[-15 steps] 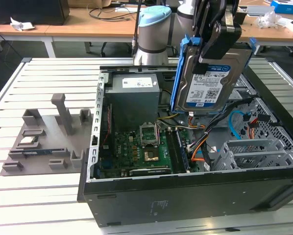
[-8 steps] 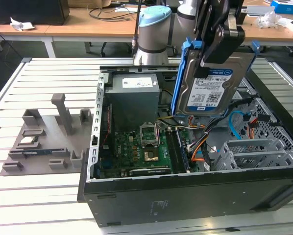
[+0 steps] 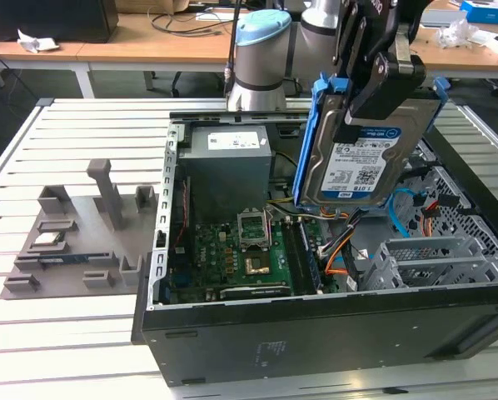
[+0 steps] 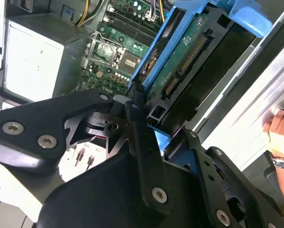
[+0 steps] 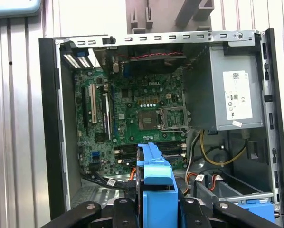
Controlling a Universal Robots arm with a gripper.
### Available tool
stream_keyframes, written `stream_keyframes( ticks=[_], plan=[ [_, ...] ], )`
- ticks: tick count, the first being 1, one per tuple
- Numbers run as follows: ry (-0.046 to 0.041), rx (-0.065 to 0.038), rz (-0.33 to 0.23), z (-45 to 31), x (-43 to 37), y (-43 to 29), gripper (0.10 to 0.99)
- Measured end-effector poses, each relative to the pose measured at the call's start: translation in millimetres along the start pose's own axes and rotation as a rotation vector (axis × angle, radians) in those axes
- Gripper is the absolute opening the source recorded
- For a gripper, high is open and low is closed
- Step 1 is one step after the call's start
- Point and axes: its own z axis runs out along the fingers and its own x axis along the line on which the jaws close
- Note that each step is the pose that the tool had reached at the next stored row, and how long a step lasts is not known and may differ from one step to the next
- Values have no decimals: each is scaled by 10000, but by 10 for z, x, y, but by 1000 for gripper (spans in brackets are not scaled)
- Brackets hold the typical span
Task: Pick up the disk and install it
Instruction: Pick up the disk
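Note:
The disk (image 3: pixel 361 158) is a silver-grey drive with a white-and-blue label in a blue plastic caddy. It hangs tilted, nearly on edge, above the right half of the open computer case (image 3: pixel 316 333). My gripper (image 3: pixel 382 75) is shut on its upper edge, black fingers on both faces. In the second wrist view the disk's green circuit-board underside (image 4: pixel 189 52) and connector run away from the gripper (image 4: pixel 146 118). In the first wrist view the caddy's blue edge (image 5: pixel 156 175) sticks out between the fingers (image 5: pixel 99 211), over the motherboard (image 5: pixel 132 114).
Inside the case are the grey power supply (image 3: pixel 228 162), the motherboard (image 3: pixel 232 250), loose orange and blue cables (image 3: pixel 349 250) and a grey metal drive cage (image 3: pixel 432 258). A grey parts fixture (image 3: pixel 74 242) lies to the exterior view's left. A person's hand (image 4: pixel 279 137) is beside the case.

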Motion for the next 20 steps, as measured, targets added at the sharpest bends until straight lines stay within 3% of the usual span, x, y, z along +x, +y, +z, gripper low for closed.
stream_keyframes(
  ticks=[8, 14, 20],
  plan=[
    [17, 1, -2, 0, 173, -11, 369],
    [21, 1, -2, 2, 246, -15, 369],
    [29, 2, -2, -2, 370, -22, 369]
  ],
)
